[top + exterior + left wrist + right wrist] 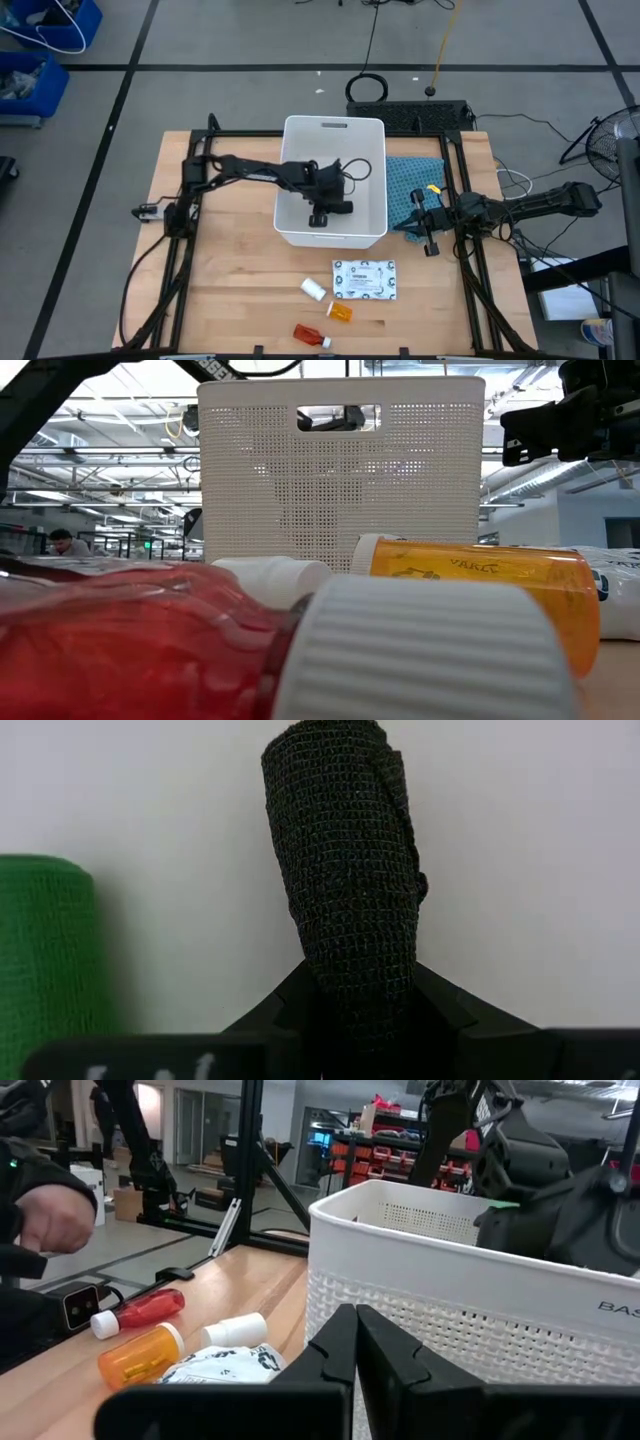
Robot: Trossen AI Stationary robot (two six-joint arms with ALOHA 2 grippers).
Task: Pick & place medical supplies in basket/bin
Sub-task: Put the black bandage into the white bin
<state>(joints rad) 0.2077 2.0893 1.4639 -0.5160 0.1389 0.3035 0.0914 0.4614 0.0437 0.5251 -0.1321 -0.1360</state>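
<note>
The white bin stands mid-table. My left gripper reaches down inside it and is shut on the black oblong. The green oblong lies on the bin floor beside it. On the table near the bin lie the flat white printed packet, the small white cylinder, the orange vial and the red bottle with a white cap. My right gripper hovers shut to the right of the bin, at the edge of the teal cloth. My left gripper has the black oblong pinched between its two fingers at one end. The roll runs on along the fingers, away from the wrist, toward the white bin floor. Whether its far end rests on the floor, I cannot tell.
A black frame runs around the wooden table. A person's hand shows beyond the table in the right wrist view. A dark box with cables sits past the far edge. Bare wood lies left of the bin.
</note>
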